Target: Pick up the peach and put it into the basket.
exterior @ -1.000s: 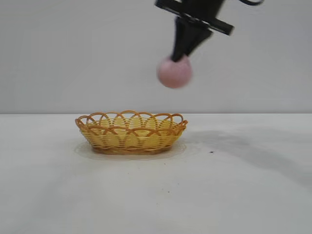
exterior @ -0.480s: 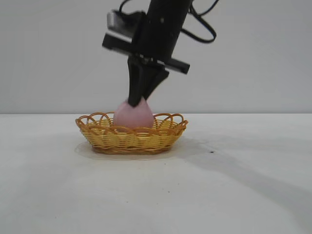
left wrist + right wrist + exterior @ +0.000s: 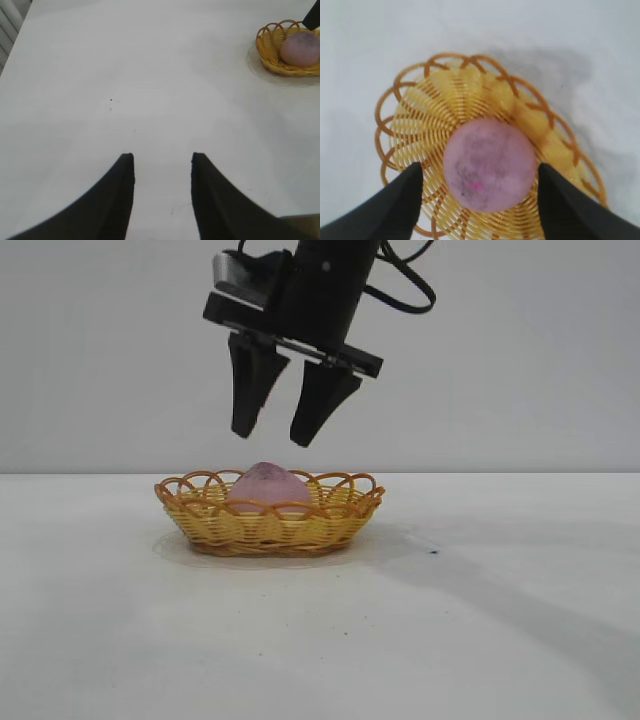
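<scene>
The pink peach (image 3: 265, 485) lies inside the yellow-tan wicker basket (image 3: 230, 527) on the white table, its darker-speckled top facing up in the right wrist view (image 3: 489, 171). My right gripper (image 3: 273, 437) hangs open straight above it, clear of the fruit. Its black fingers (image 3: 400, 200) stand on either side of the peach without touching it. My left gripper (image 3: 162, 156) is open over bare table far from the basket (image 3: 267, 47), with nothing between its fingers. It is out of the exterior view.
The white table (image 3: 480, 620) spreads wide around the basket, with a plain grey wall behind. A small dark speck (image 3: 433, 552) lies to the right of the basket. The right arm's shadow falls across the table at the right.
My right gripper came down from the upper right with the peach, set it in the basket, opened and rose a little. The peach now rests free in the basket.
</scene>
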